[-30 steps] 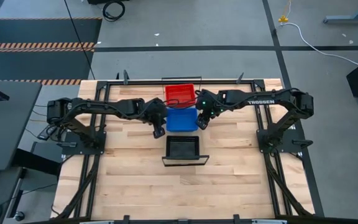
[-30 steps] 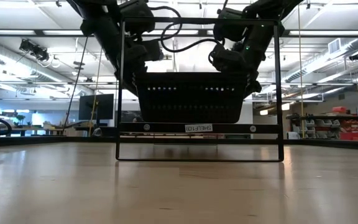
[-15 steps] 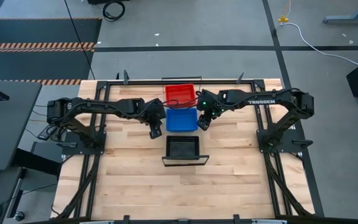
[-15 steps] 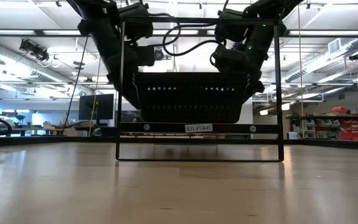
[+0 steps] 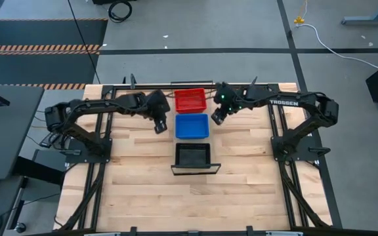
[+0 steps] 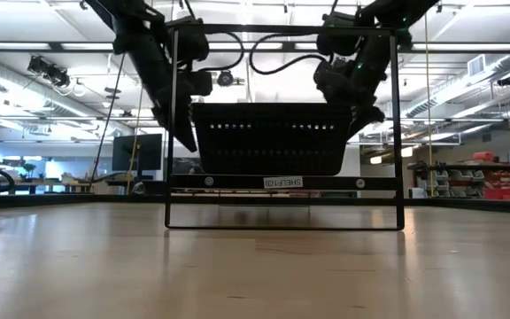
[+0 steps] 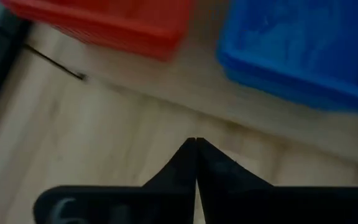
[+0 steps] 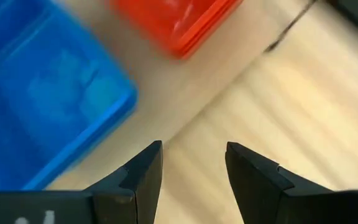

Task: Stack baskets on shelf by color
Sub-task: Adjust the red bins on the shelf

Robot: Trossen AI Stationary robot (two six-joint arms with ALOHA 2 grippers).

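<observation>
In the high view we see both dark jointed arms reaching inward from the counter's [image 5: 143, 190] side edges toward its far middle; the left hand [image 5: 158, 125] hangs just beside the left side of the blue basket [image 5: 192, 126], and the right hand [image 5: 218, 118] hangs near that basket's right far corner, neither touching it. Three rectangular plastic baskets lie in a line: the red basket [image 5: 190, 100] farthest, the blue one in the middle, the black basket [image 5: 192, 155] nearest, sitting on the shelf [image 5: 195, 168], whose dark front edge shows below it. The counter is light planked wood inside a thin black frame. In the low view we see the black basket [image 6: 268, 139] broadside, with a row of small slots along its mesh wall, resting on the shelf [image 6: 282, 182], a narrow board carried in a black wire frame with a small label on its front; the two arms come down behind it on either side. In the left wrist view we see the left hand [image 7: 196, 142] with its dark fingertips pressed together and nothing between them, above bare wood, the red basket [image 7: 104, 22] and blue basket [image 7: 303, 50] beyond. In the right wrist view we see the right hand [image 8: 193, 149] with its fingers spread and empty over the wood, the blue basket [image 8: 42, 93] and red basket [image 8: 173, 22] ahead, smooth-rimmed and glossy.
</observation>
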